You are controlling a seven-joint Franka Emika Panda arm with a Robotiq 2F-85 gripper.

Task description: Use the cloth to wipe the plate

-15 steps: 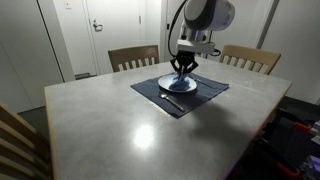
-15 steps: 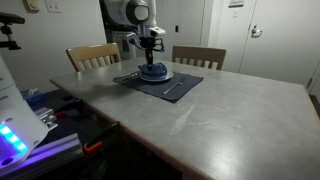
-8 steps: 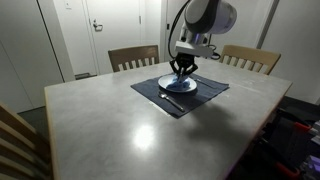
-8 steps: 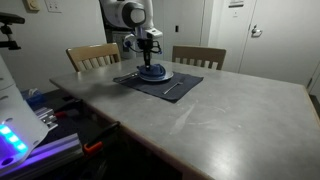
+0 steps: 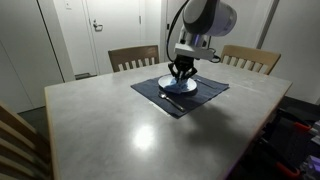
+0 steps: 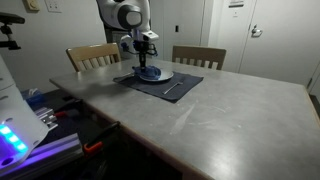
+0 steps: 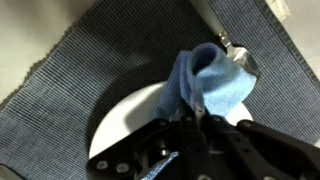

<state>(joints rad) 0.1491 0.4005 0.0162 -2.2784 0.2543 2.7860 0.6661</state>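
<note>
A white plate (image 5: 183, 86) (image 6: 158, 74) sits on a dark blue placemat (image 5: 205, 94) (image 6: 184, 83) at the far side of the table. My gripper (image 5: 180, 74) (image 6: 145, 70) points down over the plate's edge and is shut on a light blue cloth (image 7: 215, 82), which it presses onto the plate (image 7: 125, 125). In the wrist view the cloth bunches out ahead of the closed fingers (image 7: 195, 118), covering part of the plate. A piece of cutlery (image 5: 170, 100) (image 6: 172, 90) lies on the mat beside the plate.
The grey table (image 5: 120, 130) (image 6: 220, 120) has wooden chairs (image 5: 133, 57) (image 5: 250, 58) at its far side and another chair (image 5: 15, 140) at the near corner. Equipment (image 6: 40, 125) stands beside the table edge.
My gripper with the cloth has slid a little across the plate, toward its edge. The plate and mat have stayed put.
</note>
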